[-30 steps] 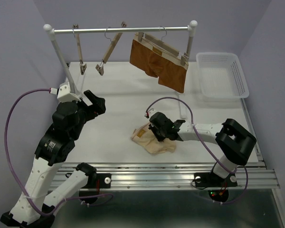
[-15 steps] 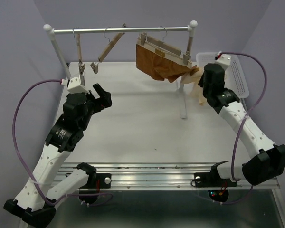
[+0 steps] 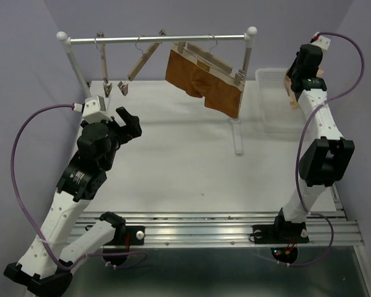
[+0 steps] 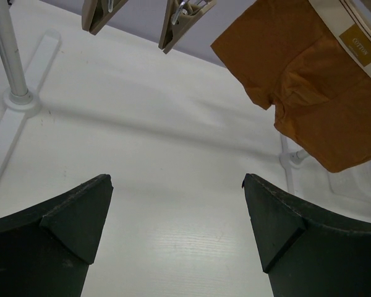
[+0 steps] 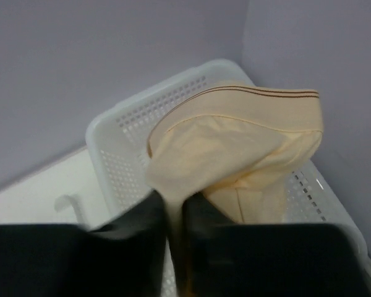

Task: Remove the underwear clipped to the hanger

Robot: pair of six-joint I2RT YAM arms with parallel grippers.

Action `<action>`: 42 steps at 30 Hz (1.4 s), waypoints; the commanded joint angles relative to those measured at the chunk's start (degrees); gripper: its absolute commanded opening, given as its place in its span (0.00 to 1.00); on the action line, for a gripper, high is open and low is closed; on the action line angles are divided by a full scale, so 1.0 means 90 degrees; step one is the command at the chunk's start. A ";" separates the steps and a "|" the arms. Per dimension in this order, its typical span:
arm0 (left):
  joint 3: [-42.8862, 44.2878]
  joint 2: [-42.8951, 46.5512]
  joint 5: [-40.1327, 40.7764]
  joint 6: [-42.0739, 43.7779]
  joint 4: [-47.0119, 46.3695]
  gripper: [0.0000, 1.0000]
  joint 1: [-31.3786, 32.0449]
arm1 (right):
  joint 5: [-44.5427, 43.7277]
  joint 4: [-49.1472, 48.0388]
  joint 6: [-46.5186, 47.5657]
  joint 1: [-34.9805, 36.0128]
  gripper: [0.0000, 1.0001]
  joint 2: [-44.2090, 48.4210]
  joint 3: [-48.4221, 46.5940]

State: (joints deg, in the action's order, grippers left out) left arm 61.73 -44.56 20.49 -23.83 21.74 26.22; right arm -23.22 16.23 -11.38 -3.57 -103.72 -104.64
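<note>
The cream underwear point(image 5: 235, 148) hangs from my right gripper point(image 5: 176, 213), which is shut on a fold of it, above the white basket point(image 5: 120, 145). In the top view the right gripper point(image 3: 292, 85) is raised at the back right, over the basket point(image 3: 309, 114), with a strip of the cream fabric point(image 3: 291, 97) showing beneath it. Two empty light-wood hangers point(image 3: 104, 68) point(image 3: 142, 62) hang on the rail's left part. My left gripper point(image 3: 128, 122) is open and empty above the table's left side; its view point(image 4: 176, 182) shows only table between the fingers.
A rust-brown underwear point(image 3: 204, 77) stays clipped to a third hanger on the rail point(image 3: 161, 39), also in the left wrist view point(image 4: 315, 93). The rack's posts and feet point(image 4: 12, 117) point(image 3: 238, 139) stand on the white table. Hanger clips point(image 4: 182, 18) dangle ahead of the left gripper.
My right arm has carried the cream underwear from the table's front middle up and back to above the basket at the right. The left arm has shifted slightly forward.
</note>
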 commanded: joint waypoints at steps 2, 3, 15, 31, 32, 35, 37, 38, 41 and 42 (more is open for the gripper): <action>0.0064 0.0009 0.0291 0.0061 -0.0403 0.99 -0.0003 | 0.0432 0.0246 0.0200 -0.0033 0.68 -0.0516 -0.0180; 0.0113 -0.0010 0.0272 0.0051 -0.0394 0.99 -0.0003 | 0.0432 0.0335 0.0171 -0.0033 0.83 -0.0536 -0.0170; 0.0455 -0.0362 0.0311 -0.0066 -0.0151 0.99 -0.0003 | 0.1261 0.0355 -0.0941 -0.0033 1.00 0.1718 0.1993; 0.1840 -0.1034 0.0341 0.0107 0.0124 0.99 -0.0003 | 0.2061 -0.0797 -0.1851 -0.0033 1.00 0.4307 0.5005; 0.1987 -0.1123 0.0253 0.0216 0.0056 0.99 -0.0003 | 0.2101 -0.0797 -0.1832 -0.0033 1.00 0.4347 0.5025; 0.2485 -0.1552 0.0019 0.0644 -0.0246 0.99 -0.0003 | 0.2141 -0.0846 -0.1783 -0.0033 1.00 0.4454 0.5123; 0.2846 -0.1961 -0.0021 0.0928 -0.0451 0.99 -0.0003 | 0.2228 -0.0866 -0.1764 -0.0033 1.00 0.4503 0.5123; 0.2983 -0.2108 -0.0021 0.0997 -0.0472 0.99 -0.0003 | 0.2258 -0.0856 -0.1754 -0.0033 1.00 0.4523 0.5103; 0.3647 -0.2811 0.0087 0.1095 -0.0355 0.99 -0.0003 | 0.2346 -0.0866 -0.1783 -0.0033 1.00 0.4562 0.5103; 0.3793 -0.2977 0.0009 0.1260 -0.0326 0.99 -0.0003 | 0.2375 -0.0856 -0.1802 -0.0033 1.00 0.4581 0.5103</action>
State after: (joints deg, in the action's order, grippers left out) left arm 91.00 -66.70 21.17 -17.45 21.15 26.22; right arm -3.79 11.73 -27.07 -3.70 -63.77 -58.98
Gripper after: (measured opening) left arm 0.986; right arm 0.998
